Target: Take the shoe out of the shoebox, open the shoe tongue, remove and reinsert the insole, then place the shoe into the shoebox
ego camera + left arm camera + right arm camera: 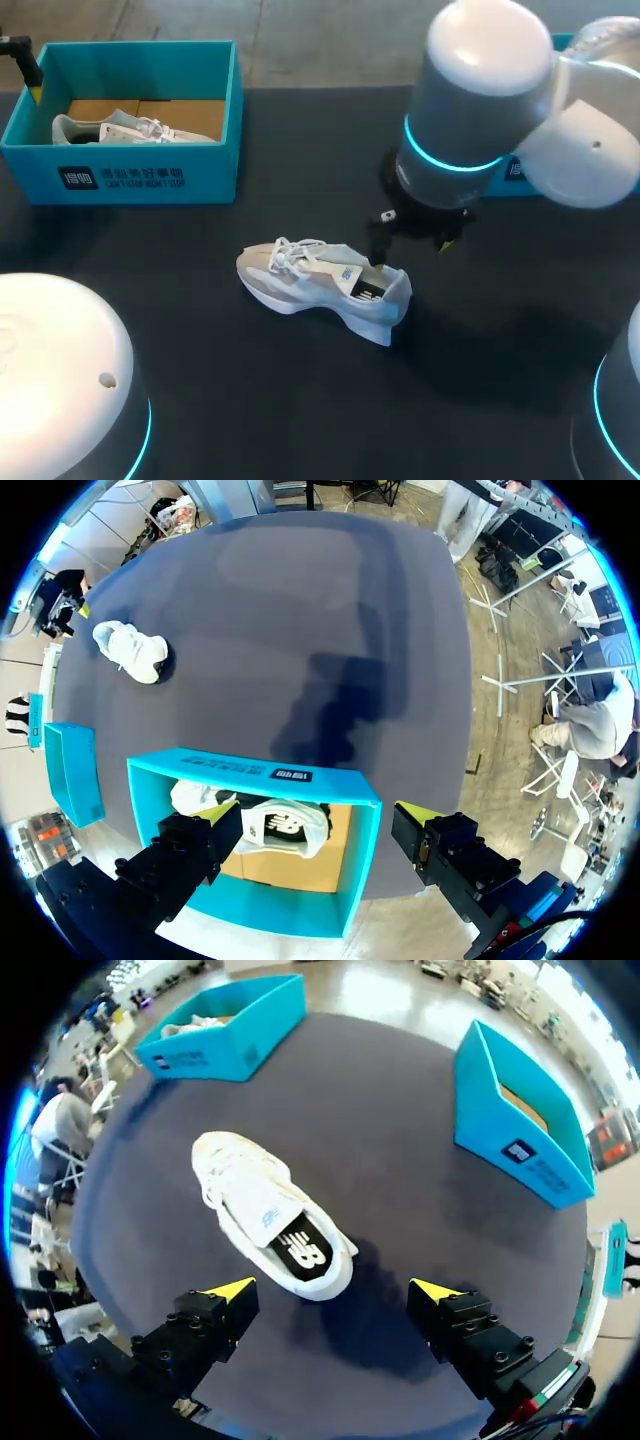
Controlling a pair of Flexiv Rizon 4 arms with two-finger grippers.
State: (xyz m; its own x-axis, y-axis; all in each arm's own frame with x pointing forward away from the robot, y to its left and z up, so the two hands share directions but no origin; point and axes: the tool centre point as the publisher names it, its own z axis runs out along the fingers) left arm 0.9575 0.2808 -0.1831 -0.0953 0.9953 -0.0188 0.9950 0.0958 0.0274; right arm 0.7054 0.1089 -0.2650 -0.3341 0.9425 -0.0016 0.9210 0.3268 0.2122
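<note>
Shoe (325, 285) and right hand (412, 240) are nearest, at the middle of the dark desk (200, 380). The shoe is a cream sneaker standing on its sole. Its toe points toward the robot's left and its heel toward the right. In the right wrist view, the shoe (270, 1215) has its tongue (262, 1203) lying back from the laces (225, 1175) toward the heel. A dark insole (303, 1252) shows in the opening at the heel end.

The right arm comes in from the right and holds its hand over that heel end. In the wrist view, the right hand (335, 1290) is spread wide. The heel sits just ahead of the gap, and neither yellow tip touches it.

Farther back on the robot's left stands the teal shoebox (215, 120). A second shoe (130, 128) lies on the brown floor inside it. In the left wrist view, the left hand (315, 830) hangs above this shoebox (255, 770) with its fingers wide apart, gripping nothing. The second shoe (285, 825) lies under it.

At the far right, a second box (515, 1120) of the same teal stands well apart from the shoe. The right arm hides most of it in the head view.
</note>
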